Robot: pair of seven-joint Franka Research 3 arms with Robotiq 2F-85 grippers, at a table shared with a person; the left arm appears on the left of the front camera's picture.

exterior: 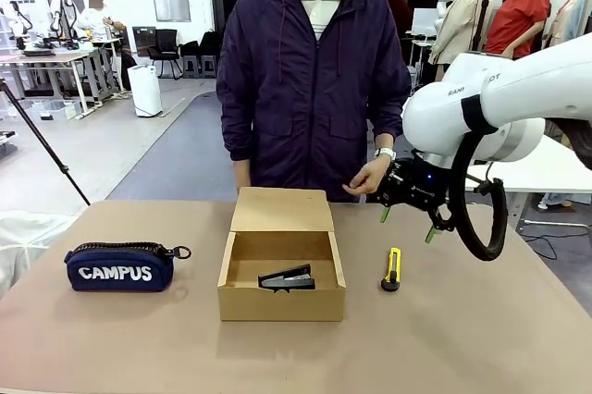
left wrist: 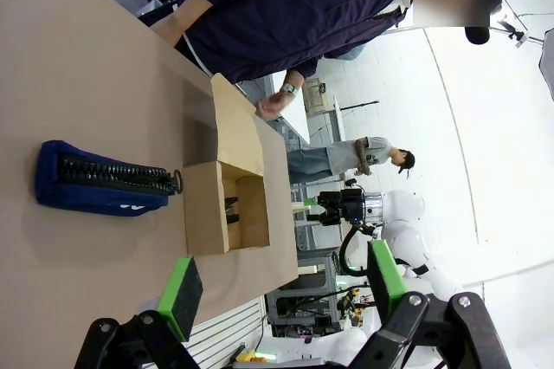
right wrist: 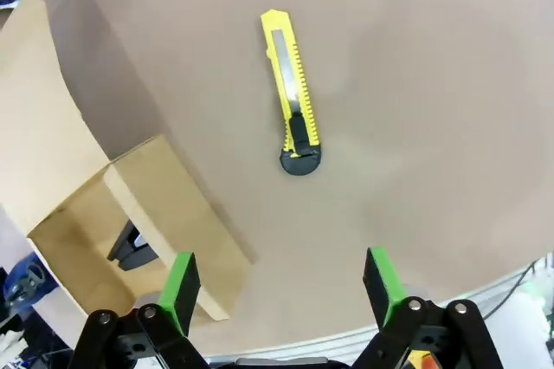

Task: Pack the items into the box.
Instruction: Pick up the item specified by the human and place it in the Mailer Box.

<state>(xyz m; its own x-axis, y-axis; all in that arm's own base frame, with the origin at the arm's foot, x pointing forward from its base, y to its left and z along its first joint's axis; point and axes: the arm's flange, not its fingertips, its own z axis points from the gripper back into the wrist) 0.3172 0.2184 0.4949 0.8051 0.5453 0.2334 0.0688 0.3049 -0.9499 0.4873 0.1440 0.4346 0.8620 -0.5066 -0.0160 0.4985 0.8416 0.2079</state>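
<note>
Right pincer (exterior: 408, 225) is held open above the knife (exterior: 392, 269); left pincer (left wrist: 283, 282) is open; stapler (exterior: 288, 277) is seen in the box (exterior: 277, 303).

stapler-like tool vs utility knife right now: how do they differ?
Place: the stapler-like tool lies inside the box; the utility knife lies on the table beside the box. Colour: the tool is black-grey; the knife is yellow and black. Shape: the tool is wedge-shaped; the knife is slim. Both are small and unheld.
</note>
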